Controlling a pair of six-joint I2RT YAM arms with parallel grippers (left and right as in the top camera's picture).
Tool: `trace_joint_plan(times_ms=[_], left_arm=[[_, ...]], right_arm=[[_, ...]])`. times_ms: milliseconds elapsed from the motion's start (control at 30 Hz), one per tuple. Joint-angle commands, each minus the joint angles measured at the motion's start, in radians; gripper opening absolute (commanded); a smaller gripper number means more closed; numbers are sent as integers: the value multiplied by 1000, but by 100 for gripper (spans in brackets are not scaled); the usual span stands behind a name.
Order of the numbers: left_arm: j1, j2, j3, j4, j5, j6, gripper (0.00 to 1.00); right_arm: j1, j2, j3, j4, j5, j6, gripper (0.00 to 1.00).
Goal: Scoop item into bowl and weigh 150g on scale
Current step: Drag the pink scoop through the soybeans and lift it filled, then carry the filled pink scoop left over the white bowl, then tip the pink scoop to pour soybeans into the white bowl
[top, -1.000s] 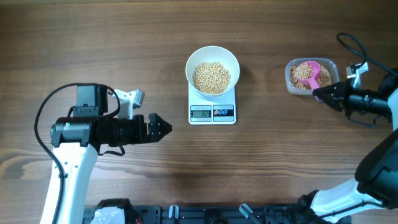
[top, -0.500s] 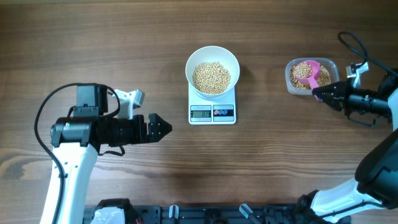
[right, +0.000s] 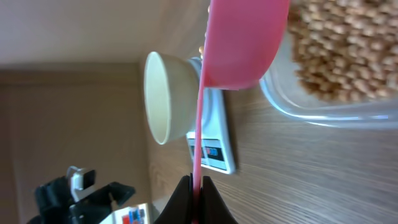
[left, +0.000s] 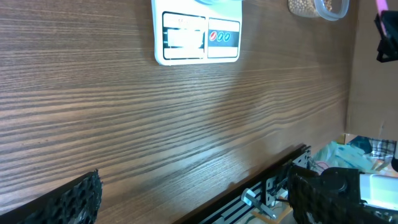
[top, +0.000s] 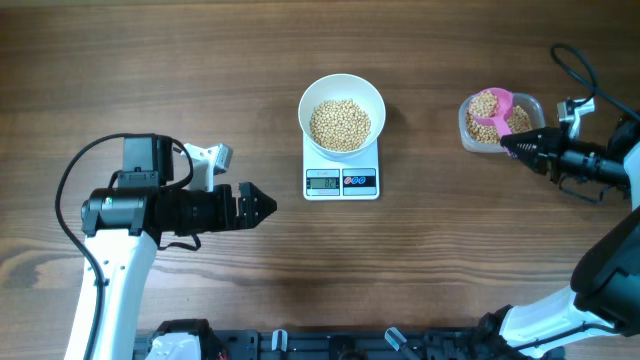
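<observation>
Nearest, low on the left: left gripper [top: 268,206], jaws spread wide, nothing between them, parked well apart from the scale [top: 341,182], probably to leave the middle of the table [top: 450,260] free for the other arm. Further in, centred: scale with display edge turned toward the arms, likely for reading; digits too small to read. On its platform, white bowl [top: 305,105], part filled with soybeans [top: 340,124], set there so added weight registers directly. To the right: right gripper [top: 512,148], clamped tight on the handle of the pink scoop [top: 488,104]. Scoop heaped with beans, held over the clear plastic container [top: 466,132], seemingly level against spills.

Counted: two grippers, one scale, one bowl, one scoop, one container; beans beyond counting, in three lots.
</observation>
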Motion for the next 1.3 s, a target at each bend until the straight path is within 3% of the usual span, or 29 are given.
trace_joint_plan(times_ms=[0,333,467,633,700,833,1267], left_arm=[[3,8,-4,0,0,19,100],[3,8,-4,0,0,19,100],[3,8,-4,0,0,19,100],[3,8,-4,0,0,19,100],[3,8,-4,0,0,19,100],[3,8,-4,0,0,19,100],[3,8,-4,0,0,19,100]], right_arm=[[-4,11,-3,-5,-135,-61,4],[90,-58,-3,-5,-238,-53,4],[188,-110,-3,36,-238,28,4],[354,-166,-2,222,-233,239,4],[428,-181,-2,340,-187,363,4],[571,-187,-2,482,-64,479,5],[753,-187,-2,490,409,371,4]])
